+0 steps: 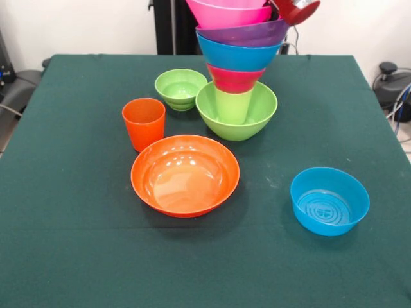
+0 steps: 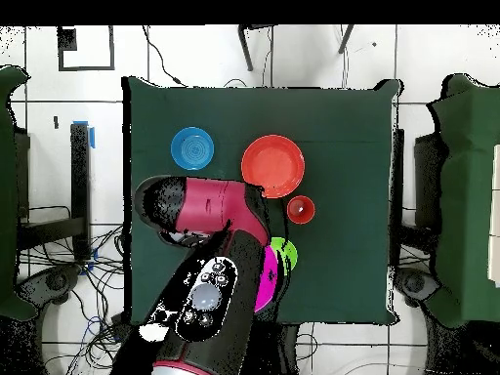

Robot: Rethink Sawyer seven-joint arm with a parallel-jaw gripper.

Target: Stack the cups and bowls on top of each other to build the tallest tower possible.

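Note:
The tower stands at the table's far middle. Its base is a medium green bowl (image 1: 236, 114). Above it come a lime cup (image 1: 233, 106), a small red bowl (image 1: 234, 79), a blue bowl (image 1: 239, 55), a purple bowl (image 1: 244, 32) and a pink bowl (image 1: 228, 13) on top, cut by the picture's top edge. A red and silver end of my arm (image 1: 296, 9) shows just right of the pink bowl's rim. In the overhead view the arm (image 2: 210, 283) covers most of the tower; only pink (image 2: 266, 281) and green (image 2: 285, 254) edges show. Whether the gripper holds the pink bowl cannot be seen.
A small green bowl (image 1: 181, 88) sits left of the tower. An orange cup (image 1: 144, 123) stands in front of it, and a large orange bowl (image 1: 185, 174) lies at mid-table. A small blue bowl (image 1: 329, 201) sits at the near right.

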